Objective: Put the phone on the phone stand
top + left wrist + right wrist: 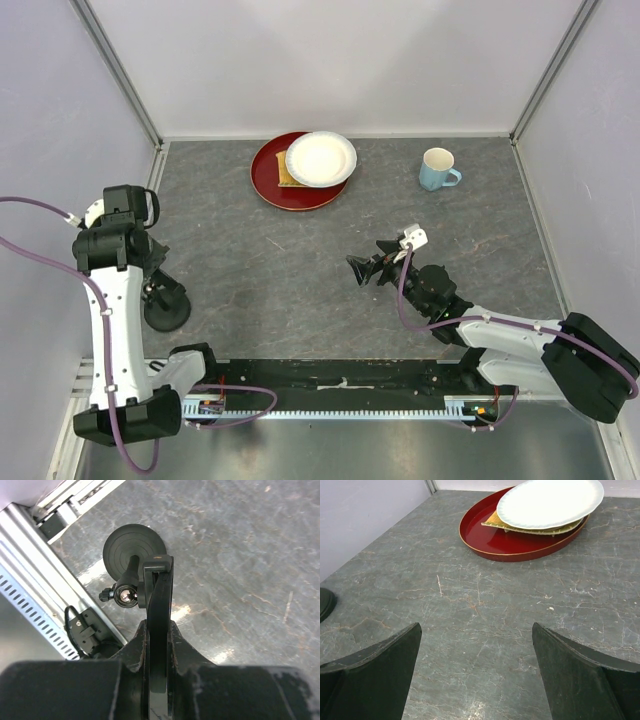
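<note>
My left gripper (159,630) is shut on the phone (160,595), a thin black slab held edge-on between the jaws. The phone's far end reaches the phone stand's clamp head (157,562), beside the shiny ball joint on the post. The stand's round disc base (134,545) lies just beyond on the table. In the top view the stand (167,305) is at the left, below the left gripper (128,212), and the phone is hidden there. My right gripper (362,270) is open and empty over the table's middle, as the right wrist view (476,645) shows.
A red tray (268,185) with a white plate (320,158) on a tan mat stands at the back centre. A blue mug (437,168) is at the back right. A metal rail (35,580) runs close to the stand on the near-left side. White walls enclose the table.
</note>
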`<action>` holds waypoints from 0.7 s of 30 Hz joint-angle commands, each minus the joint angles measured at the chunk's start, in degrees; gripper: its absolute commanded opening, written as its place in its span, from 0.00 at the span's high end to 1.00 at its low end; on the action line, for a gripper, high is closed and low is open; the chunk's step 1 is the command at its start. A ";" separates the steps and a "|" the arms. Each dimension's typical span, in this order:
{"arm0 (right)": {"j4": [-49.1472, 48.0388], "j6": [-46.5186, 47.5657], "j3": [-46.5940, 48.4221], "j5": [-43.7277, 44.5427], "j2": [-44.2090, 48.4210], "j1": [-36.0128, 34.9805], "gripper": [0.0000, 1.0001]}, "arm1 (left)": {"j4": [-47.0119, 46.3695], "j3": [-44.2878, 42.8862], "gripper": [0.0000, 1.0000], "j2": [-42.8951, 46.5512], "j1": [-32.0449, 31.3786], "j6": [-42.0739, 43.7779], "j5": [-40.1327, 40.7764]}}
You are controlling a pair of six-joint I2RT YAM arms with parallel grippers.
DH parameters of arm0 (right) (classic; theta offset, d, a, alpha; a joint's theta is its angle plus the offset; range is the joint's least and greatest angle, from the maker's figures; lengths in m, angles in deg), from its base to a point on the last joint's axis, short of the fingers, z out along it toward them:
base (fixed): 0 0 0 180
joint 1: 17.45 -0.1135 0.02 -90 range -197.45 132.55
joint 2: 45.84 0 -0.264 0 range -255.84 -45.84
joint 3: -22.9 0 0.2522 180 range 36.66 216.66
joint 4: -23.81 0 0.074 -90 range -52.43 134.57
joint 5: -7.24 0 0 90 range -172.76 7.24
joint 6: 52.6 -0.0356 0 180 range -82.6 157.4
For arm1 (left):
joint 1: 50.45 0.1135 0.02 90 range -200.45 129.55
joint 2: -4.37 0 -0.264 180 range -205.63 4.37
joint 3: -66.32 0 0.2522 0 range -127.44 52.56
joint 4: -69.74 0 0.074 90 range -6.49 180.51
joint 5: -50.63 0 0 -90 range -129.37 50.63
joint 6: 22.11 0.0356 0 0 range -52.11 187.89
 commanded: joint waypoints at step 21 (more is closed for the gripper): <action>-2.86 -1.21 1.36 -0.15 1.39 0.27 0.02 | 7.60 -0.46 0.98 0.34 7.64 4.39 2.73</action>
